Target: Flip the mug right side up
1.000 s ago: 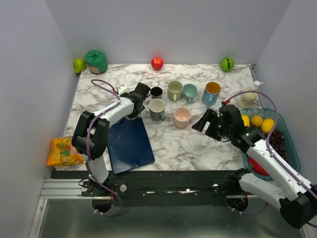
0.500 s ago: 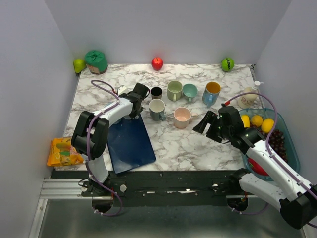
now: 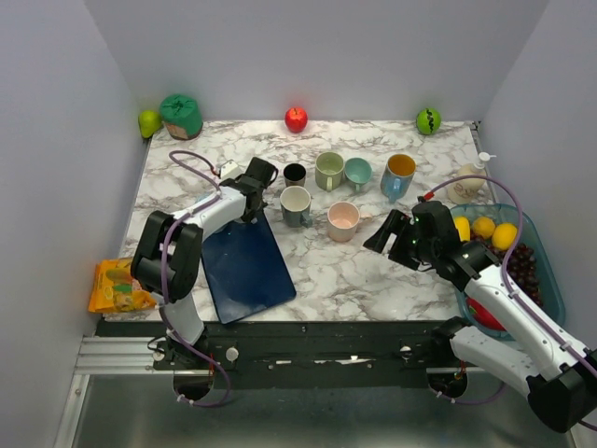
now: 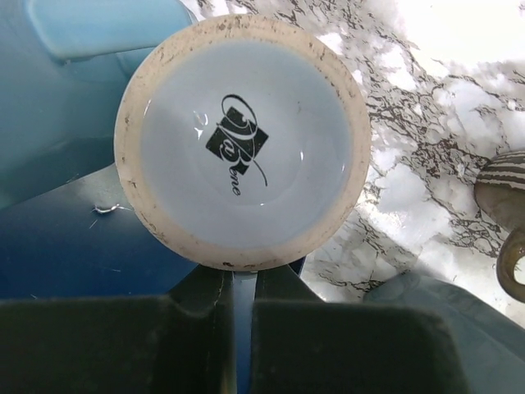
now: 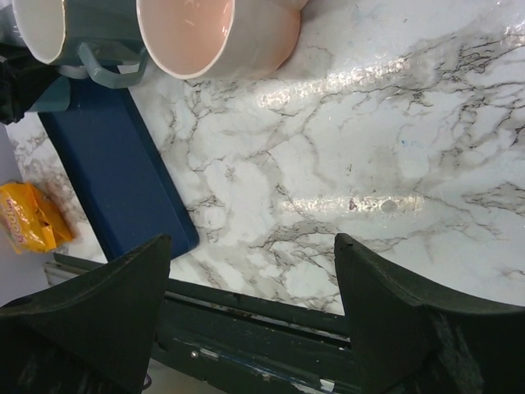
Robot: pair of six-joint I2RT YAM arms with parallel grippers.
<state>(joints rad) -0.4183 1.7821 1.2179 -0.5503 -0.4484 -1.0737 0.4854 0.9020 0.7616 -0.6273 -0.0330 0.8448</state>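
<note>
1. My left gripper (image 4: 238,289): its tips are nearly together with a blue sliver between; I cannot tell whether it grasps anything.
2. Mug (image 4: 242,139) just ahead, base facing me, walls hidden.
3. Right gripper (image 5: 250,254) released wide.

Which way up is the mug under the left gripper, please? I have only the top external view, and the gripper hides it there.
Observer: Upside down. The left wrist view shows the mug base up, with a black logo printed on the base.
Operator: Thank you. Where does it stand?
Observer: At the edge of the dark blue board, with the marble table showing beside it.
Operator: And the fingers?
Observer: The left gripper has its fingers close together at the mug's near side. I cannot tell whether they pinch anything.
</note>
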